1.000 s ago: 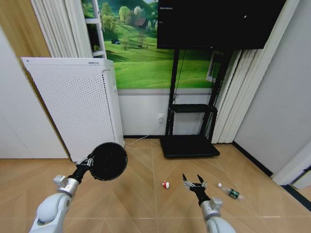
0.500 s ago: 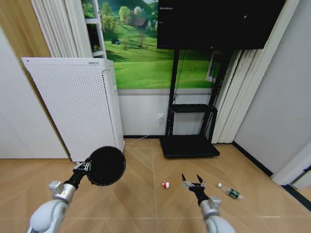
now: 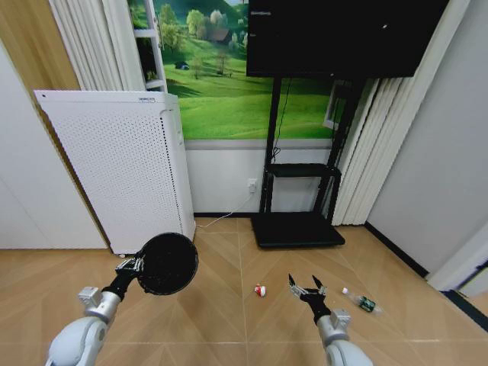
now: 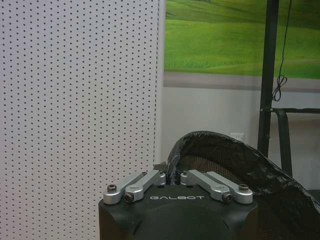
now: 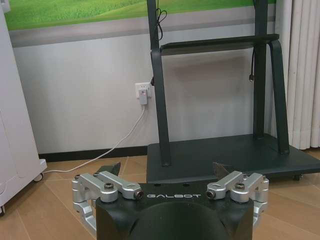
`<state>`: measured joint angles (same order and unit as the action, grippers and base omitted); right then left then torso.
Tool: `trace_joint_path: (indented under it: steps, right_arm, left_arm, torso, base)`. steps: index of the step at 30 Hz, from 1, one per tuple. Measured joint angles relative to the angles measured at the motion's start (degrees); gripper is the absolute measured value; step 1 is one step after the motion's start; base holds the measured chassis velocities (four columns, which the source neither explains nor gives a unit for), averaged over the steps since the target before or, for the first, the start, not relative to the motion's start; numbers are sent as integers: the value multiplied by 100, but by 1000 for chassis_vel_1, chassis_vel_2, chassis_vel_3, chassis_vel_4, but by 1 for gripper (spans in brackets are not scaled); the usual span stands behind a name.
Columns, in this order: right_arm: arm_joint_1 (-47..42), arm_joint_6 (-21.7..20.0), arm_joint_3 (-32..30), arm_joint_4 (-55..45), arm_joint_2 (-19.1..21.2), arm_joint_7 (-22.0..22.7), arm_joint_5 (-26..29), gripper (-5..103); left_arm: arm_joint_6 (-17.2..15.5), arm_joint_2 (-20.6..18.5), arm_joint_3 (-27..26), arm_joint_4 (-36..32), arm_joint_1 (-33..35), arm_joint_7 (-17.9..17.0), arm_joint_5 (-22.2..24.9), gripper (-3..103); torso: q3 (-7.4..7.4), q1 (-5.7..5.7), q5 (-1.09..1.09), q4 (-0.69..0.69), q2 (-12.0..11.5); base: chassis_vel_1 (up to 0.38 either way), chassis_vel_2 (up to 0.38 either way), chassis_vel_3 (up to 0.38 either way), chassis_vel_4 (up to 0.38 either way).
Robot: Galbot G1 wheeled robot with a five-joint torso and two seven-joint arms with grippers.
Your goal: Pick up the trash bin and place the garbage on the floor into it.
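My left gripper (image 3: 136,267) is shut on the rim of the black mesh trash bin (image 3: 168,263), held in the air at the lower left of the head view. In the left wrist view the fingers (image 4: 161,176) pinch the bin's rim (image 4: 235,155). A red-and-white piece of garbage (image 3: 261,290) lies on the wood floor near the middle. A small clear bottle with a green label (image 3: 364,303) lies further right. My right gripper (image 3: 306,288) hangs open between those two pieces, above the floor; the right wrist view shows its fingers (image 5: 221,169) spread apart with nothing between them.
A tall white perforated appliance (image 3: 122,171) stands against the wall at the left. A black TV stand (image 3: 297,221) with a flat base sits at the back centre, seen again in the right wrist view (image 5: 225,155). Curtains (image 3: 374,152) hang at the right.
My left arm has lowered and drawn the trash bin slightly down and left. The right gripper has stayed nearly in place, open.
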<state>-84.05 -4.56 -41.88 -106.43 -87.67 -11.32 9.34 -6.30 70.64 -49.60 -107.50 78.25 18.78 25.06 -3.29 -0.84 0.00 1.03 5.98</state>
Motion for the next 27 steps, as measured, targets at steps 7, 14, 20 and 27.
trace_joint_path:
  steps: [7, 14, 20, 27]
  right_arm:
    - [18, 1, 2, 70, 8, -22, 1, 100]
    - [26, 2, 3, 100, 8, -42, -4, 100]
    - [21, 10, 1, 107, -12, -47, -22, 100]
    - [42, 50, 14, 141, -36, -40, -144, 100]
  left_arm:
    - [-9, 51, 26, 52, -31, -21, -45, 7]
    - [-9, 52, 32, 103, -53, -15, -66, 7]
    - [-9, 53, 61, 147, -99, 3, -75, 7]
    - [-2, 58, 63, 219, -118, 53, -71, 7]
  torso:
    - [-1, 0, 1, 0, 0]
    - [-1, -1, 0, 0, 0]
    - [-1, 0, 0, 0, 0]
    - [-1, -1, 2, 2, 0]
  base:
    - [-71, 75, 69, -66]
    - [-69, 72, 85, -76]
    - [-82, -19, 74, 46]
    - [-172, -127, 151, 124]
